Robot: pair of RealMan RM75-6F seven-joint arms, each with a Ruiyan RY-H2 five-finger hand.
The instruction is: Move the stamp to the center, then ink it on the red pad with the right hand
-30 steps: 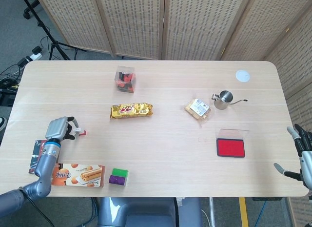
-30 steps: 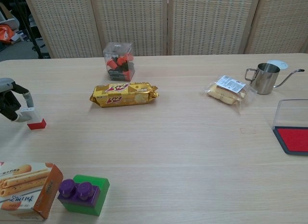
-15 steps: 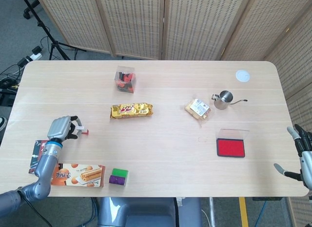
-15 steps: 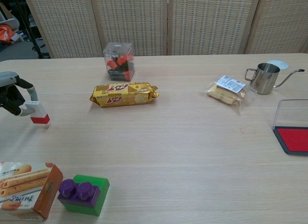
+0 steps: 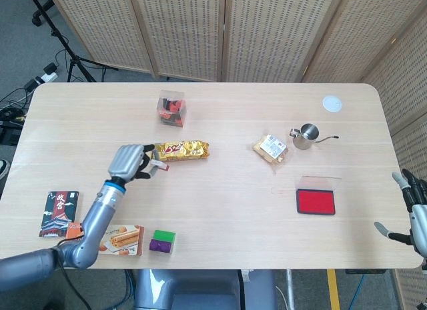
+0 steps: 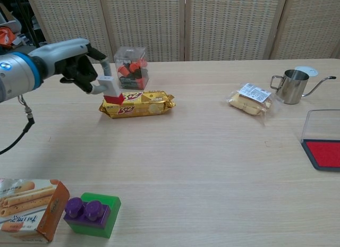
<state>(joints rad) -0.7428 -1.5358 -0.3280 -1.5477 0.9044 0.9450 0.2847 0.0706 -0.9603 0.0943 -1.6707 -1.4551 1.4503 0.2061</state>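
Observation:
My left hand [image 5: 129,162] [image 6: 81,67] pinches the small stamp [image 6: 111,89] [image 5: 157,166], a white block with a red base, and carries it in the air in front of the yellow snack pack [image 5: 180,150] [image 6: 136,103]. The red ink pad [image 5: 315,201] [image 6: 325,153] lies open at the right side of the table, its clear lid raised behind it. My right hand [image 5: 414,212] hangs off the table's right edge with fingers spread and nothing in it; the chest view does not show it.
A clear box of red and black pieces [image 5: 172,109] stands behind the yellow pack. A wrapped pastry [image 5: 271,149], a steel pitcher [image 5: 307,135] and a white disc [image 5: 332,103] lie right of centre. A biscuit box [image 5: 110,239], a green-purple block [image 5: 162,242] and a card [image 5: 59,210] sit front left.
My left hand has lifted the stamp off the table at the far left and carried it right and up, as far as the yellow snack pack. The right hand has not moved.

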